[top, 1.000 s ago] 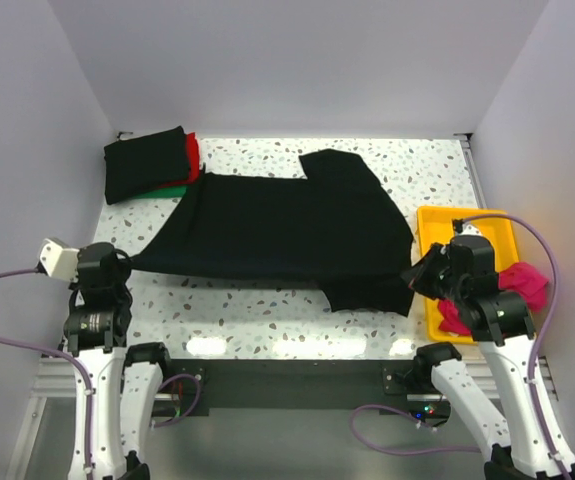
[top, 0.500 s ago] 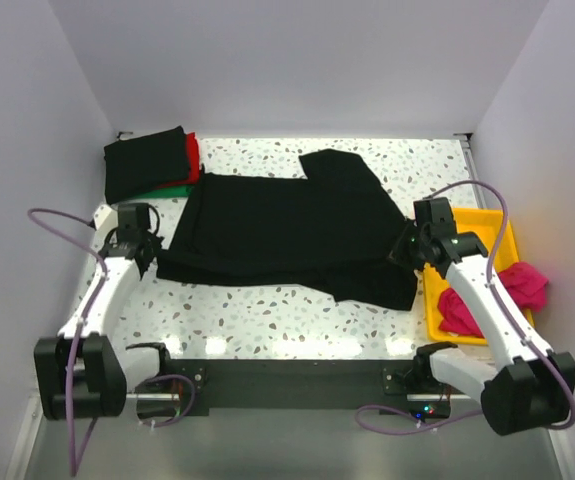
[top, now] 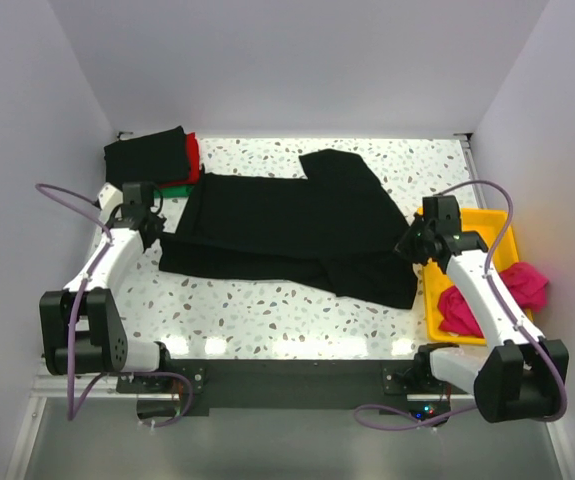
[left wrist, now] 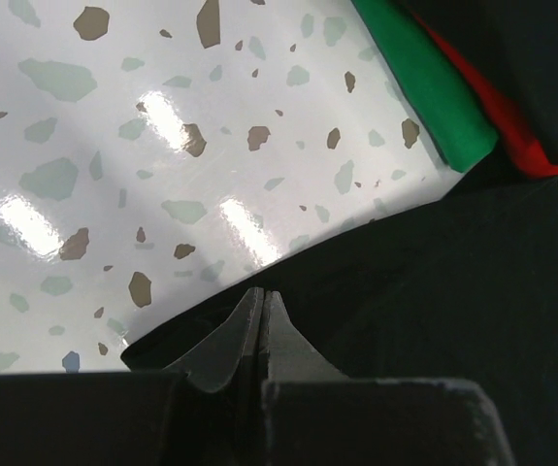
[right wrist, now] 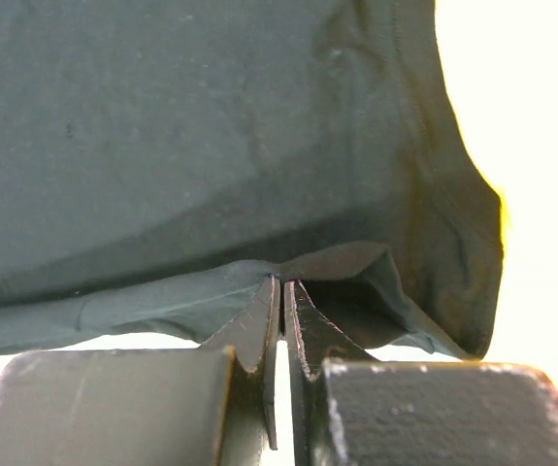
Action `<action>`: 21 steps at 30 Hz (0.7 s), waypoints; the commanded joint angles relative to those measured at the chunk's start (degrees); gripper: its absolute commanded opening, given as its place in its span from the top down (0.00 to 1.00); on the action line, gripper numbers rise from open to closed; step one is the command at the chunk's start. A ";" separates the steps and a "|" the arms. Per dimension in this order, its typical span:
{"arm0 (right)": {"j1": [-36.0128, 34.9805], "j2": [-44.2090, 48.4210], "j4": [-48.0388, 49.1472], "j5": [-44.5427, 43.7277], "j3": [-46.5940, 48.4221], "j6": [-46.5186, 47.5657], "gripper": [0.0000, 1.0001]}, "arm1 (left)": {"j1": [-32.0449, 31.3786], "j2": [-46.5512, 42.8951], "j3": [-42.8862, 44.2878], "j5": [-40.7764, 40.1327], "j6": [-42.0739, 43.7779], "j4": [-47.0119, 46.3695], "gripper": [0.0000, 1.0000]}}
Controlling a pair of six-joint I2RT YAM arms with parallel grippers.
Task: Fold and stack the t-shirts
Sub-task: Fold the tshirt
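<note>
A black t-shirt (top: 287, 225) lies spread across the table's middle, with its near edge doubled over onto itself. My left gripper (top: 156, 233) is shut on the shirt's left edge, low at the table; in the left wrist view the jaws (left wrist: 262, 297) pinch black cloth (left wrist: 434, 291). My right gripper (top: 410, 246) is shut on the shirt's right edge; in the right wrist view the jaws (right wrist: 281, 283) pinch a fold of the cloth (right wrist: 211, 146). A folded stack (top: 147, 165) stands at the back left, black on top of red (left wrist: 502, 121) and green (left wrist: 424, 97). A magenta-pink shirt (top: 520, 287) lies bunched in the tray.
A yellow plastic tray (top: 480, 221) sits at the right edge, just right of my right gripper. The folded stack is close behind my left gripper. White walls close in the table on three sides. The speckled tabletop (top: 267, 310) shows near the front edge.
Both arms have reached out from the near edge toward the back, carrying the shirt's near edge over the shirt. The lifted cloth now lies lower, doubled on itself.
</note>
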State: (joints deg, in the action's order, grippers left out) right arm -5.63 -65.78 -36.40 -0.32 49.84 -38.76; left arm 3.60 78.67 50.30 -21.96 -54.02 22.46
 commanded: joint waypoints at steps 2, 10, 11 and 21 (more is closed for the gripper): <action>1.76 3.90 1.42 0.14 -2.46 1.32 1.00 | -0.34 -0.45 2.87 -1.25 0.14 -2.33 1.00; 2.02 8.99 -1.04 2.51 -4.31 0.97 1.00 | -0.43 -1.33 4.97 -0.28 0.49 -1.11 1.00; 2.02 9.78 -1.21 2.78 -4.84 0.80 1.00 | -0.43 -1.77 5.15 -0.54 0.41 -0.58 1.00; 2.02 19.71 -9.20 6.73 -5.73 0.97 1.00 | -0.34 -16.00 1.55 -6.25 2.07 4.61 1.00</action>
State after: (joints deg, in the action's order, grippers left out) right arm -4.05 -49.28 -41.23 4.71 43.51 -38.52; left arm 3.22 66.98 52.45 -23.09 -53.52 25.65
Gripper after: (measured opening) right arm 0.012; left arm 0.012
